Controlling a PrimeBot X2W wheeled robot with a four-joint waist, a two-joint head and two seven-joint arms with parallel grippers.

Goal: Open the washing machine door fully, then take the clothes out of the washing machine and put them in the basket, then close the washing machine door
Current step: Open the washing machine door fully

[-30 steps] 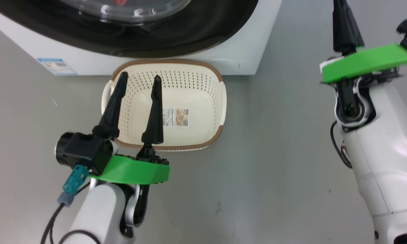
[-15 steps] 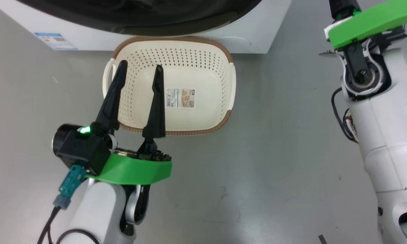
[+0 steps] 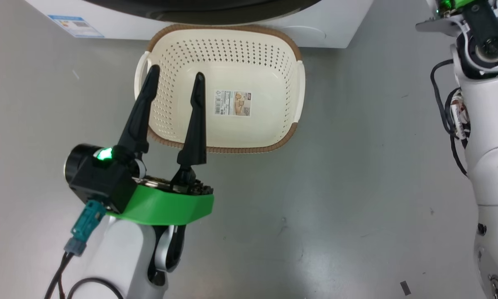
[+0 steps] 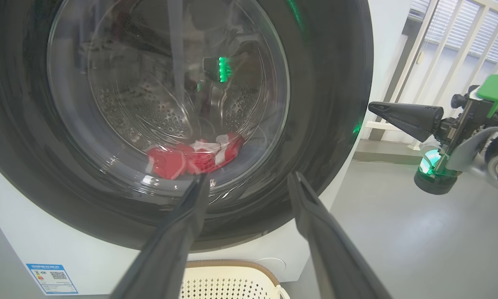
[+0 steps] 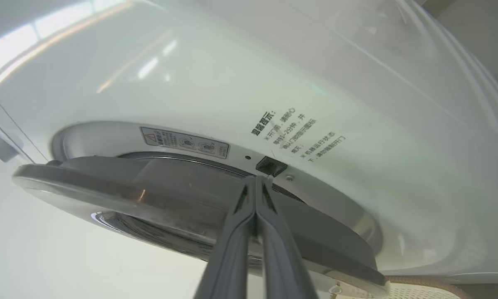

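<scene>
Closest to me, the left end effector hangs over the grey floor with its two long dark fingers spread wide apart and nothing between them. Seen from the head, their tips overlap the left half of the basket. The basket sits on the floor just in front of the washing machine, its far rim close against the machine's white base. It is a small cream oblong tub peppered with holes, with a brown woven-look band round the rim, a handle on each short side and a paper label flat on the bottom. There are no garments in it. Behind it, the machine is a big white box with a small blue label low on its front corner. The washing machine door is a wide glossy black ring around a bulging clear glass bowl. Through the glass the clothes lie low in the perforated steel drum, a crumpled bright red heap with white trim. The right end effector has its fingers pressed tight together and grips nothing. Its tips point at the door's edge by the dark latch slot, where the door stands slightly off the white front. Whether the tips touch it, I cannot tell.
</scene>
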